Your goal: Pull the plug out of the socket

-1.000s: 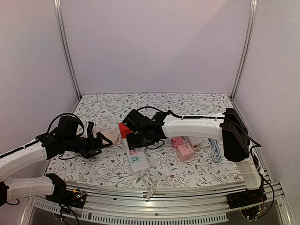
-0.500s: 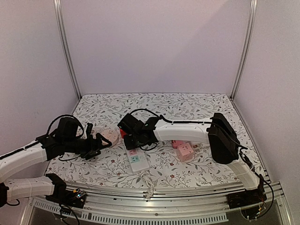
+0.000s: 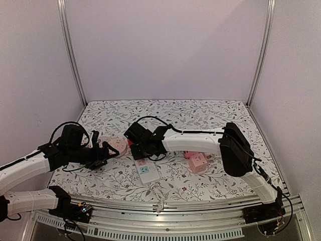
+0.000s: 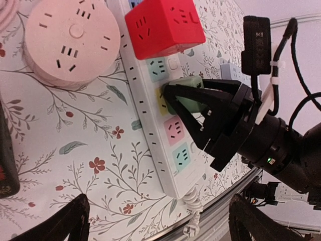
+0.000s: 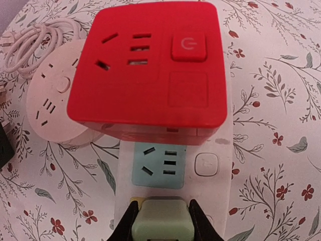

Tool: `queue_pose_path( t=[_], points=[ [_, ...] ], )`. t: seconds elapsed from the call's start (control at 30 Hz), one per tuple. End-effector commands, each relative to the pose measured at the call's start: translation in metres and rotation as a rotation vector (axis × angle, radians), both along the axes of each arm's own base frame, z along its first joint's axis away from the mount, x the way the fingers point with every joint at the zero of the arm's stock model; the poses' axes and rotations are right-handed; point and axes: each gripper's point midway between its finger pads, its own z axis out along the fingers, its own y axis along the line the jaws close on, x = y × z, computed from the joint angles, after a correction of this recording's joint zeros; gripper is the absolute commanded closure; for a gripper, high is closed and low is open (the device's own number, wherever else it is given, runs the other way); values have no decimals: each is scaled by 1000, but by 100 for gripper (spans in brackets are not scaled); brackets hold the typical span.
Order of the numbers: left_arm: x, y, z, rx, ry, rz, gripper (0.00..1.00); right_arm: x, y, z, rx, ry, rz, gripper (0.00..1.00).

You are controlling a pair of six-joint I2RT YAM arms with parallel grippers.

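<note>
A pale green plug [image 5: 160, 223] [image 4: 193, 99] sits in the yellow outlet of a white power strip, the socket [image 5: 215, 145] [image 4: 150, 120] [image 3: 148, 171]. My right gripper [image 5: 160, 215] [image 3: 143, 150] is shut on the plug, with a black finger pressed against each side. A red cube adapter [image 5: 148, 65] [image 4: 163, 25] is plugged in at the strip's far end, one blue outlet away from the plug. My left gripper [image 4: 160, 226] [image 3: 103, 153] hangs open to the left of the strip, with nothing between its fingers.
A round pink socket hub [image 4: 70, 40] [image 5: 50, 100] [image 3: 116, 145] lies just left of the red cube, with a coiled white cable [image 5: 30, 40] behind it. Pink cube adapters [image 3: 198, 161] sit right of the strip. The strip's cord [image 3: 159, 198] runs over the table's front edge.
My right arm has swung left and lowered over the strip, and its jaws have narrowed onto the green plug. The left arm has hardly moved.
</note>
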Motion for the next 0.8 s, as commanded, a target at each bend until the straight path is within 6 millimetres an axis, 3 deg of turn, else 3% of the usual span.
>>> queue_pose_path(
  t=[0.0,0.17,0.43,0.6,0.77],
  points=[
    [6,6,8,39,-21,10,5,-3,1,-4,-36,-17,75,88],
    [4,6,16,49,-64,-26,5,-11,-5,3,-13,-10,159,92],
    [2,6,32,57,-157,-77,4,-41,-26,11,-16,13,331,92],
    [0,-2,38,48,-197,-137,4,-64,-41,18,3,37,420,92],
    [-2,-9,32,121,-248,-199,4,-95,-52,23,57,90,503,91]
  ],
)
